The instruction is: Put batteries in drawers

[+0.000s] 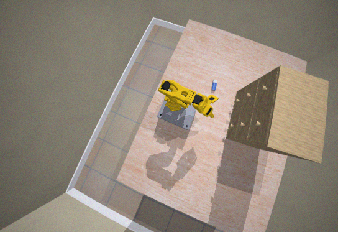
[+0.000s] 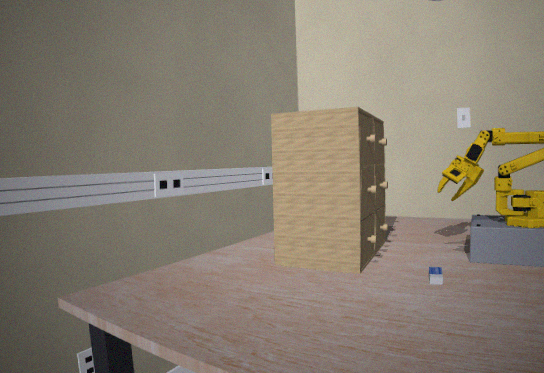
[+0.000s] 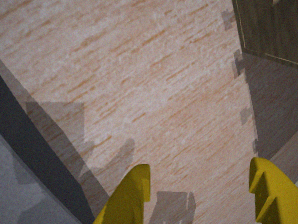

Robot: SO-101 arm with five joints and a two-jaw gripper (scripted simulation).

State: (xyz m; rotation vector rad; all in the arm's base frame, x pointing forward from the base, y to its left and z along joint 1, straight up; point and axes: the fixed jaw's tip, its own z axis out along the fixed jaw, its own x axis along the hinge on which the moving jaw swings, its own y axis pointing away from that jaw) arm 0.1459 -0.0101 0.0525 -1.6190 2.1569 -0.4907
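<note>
Hanging released and empty, the claw (image 1: 215, 107) (image 2: 446, 195) (image 3: 200, 170) is seen from above left of the shut chest (image 1: 298, 112) (image 2: 320, 190) (image 3: 270, 30), well apart; no battery identified.

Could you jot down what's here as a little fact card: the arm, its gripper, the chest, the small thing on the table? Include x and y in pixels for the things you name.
arm: yellow, on a grey block (image 1: 164, 116) (image 2: 505, 245)
gripper (image 1: 215, 106) (image 2: 446, 197) (image 3: 200, 180): open, holding nothing, above the table (image 1: 214, 50) (image 2: 310, 310) (image 3: 125, 65)
chest (image 1: 298, 115) (image 2: 317, 190) (image 3: 270, 30): wooden, six round knobs, drawers all shut
small thing (image 1: 214, 85) (image 2: 435, 276): blue and white, lying on the table, kind unclear
</note>
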